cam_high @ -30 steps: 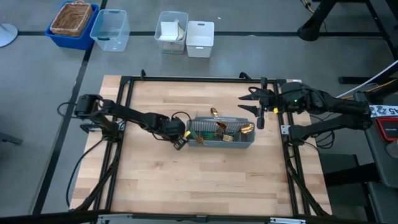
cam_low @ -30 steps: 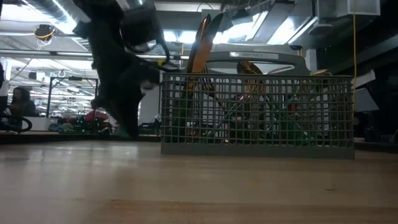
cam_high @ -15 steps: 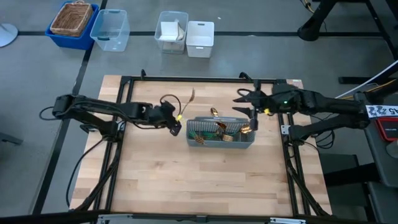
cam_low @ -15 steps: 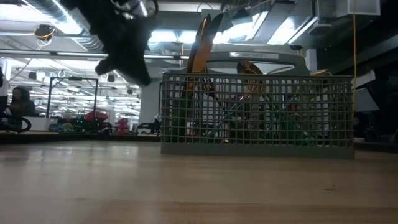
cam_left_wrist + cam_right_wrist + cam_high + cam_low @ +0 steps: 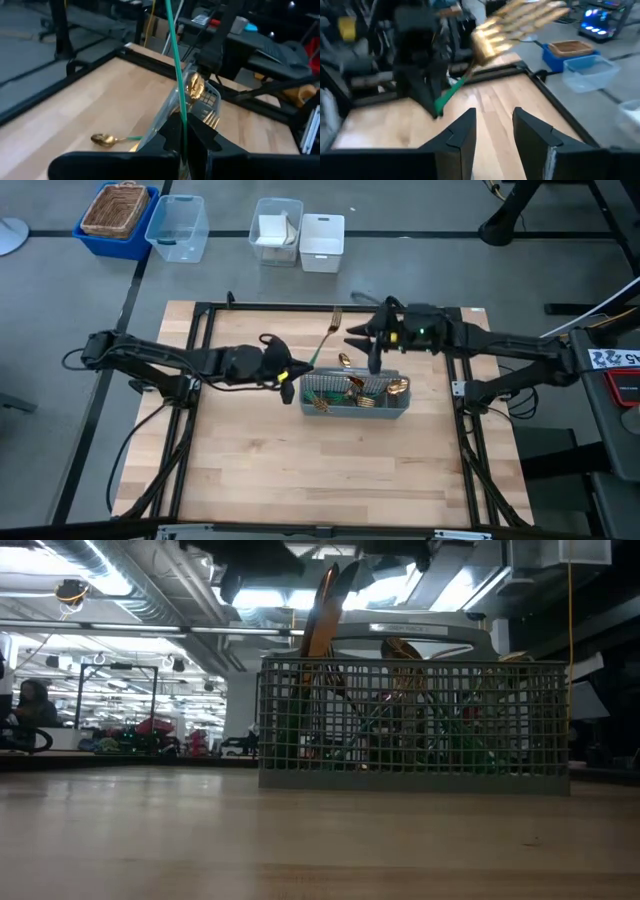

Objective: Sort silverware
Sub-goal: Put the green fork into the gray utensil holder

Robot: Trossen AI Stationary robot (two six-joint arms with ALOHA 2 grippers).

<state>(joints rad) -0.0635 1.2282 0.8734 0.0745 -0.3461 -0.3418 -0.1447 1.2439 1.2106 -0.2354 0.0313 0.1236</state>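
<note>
Left end effector point(image 5: 288, 376) is shut tight on the thin green handle of a gold fork point(image 5: 324, 340). It holds the fork up in the air, just beside the left end of the grey mesh caddy point(image 5: 356, 408). The fork slants up and away toward the back edge of the worktop point(image 5: 250, 470), with its gold prongs at the far end. In the left wrist view the green handle point(image 5: 176, 60) runs straight up from between the two dark fingers point(image 5: 170, 131).

Right end effector point(image 5: 374, 352) hangs over the back edge of the caddy, near the fork's prongs. Its fingers are apart and nothing is between them. In the right wrist view the gold prongs point(image 5: 515, 22) show big and blurry in front of its two open fingers point(image 5: 462, 131).

The caddy sits near the middle of the worktop, a bit toward the right side. Gold forks and spoons with green handles point(image 5: 366, 389) stand inside it. From the low view they poke up above the wire rim point(image 5: 330, 610). One gold spoon point(image 5: 106, 139) sticks out over the caddy's back rim, toward the back edge.

A white label near the right arm has writing, but it is too small to read.
</note>
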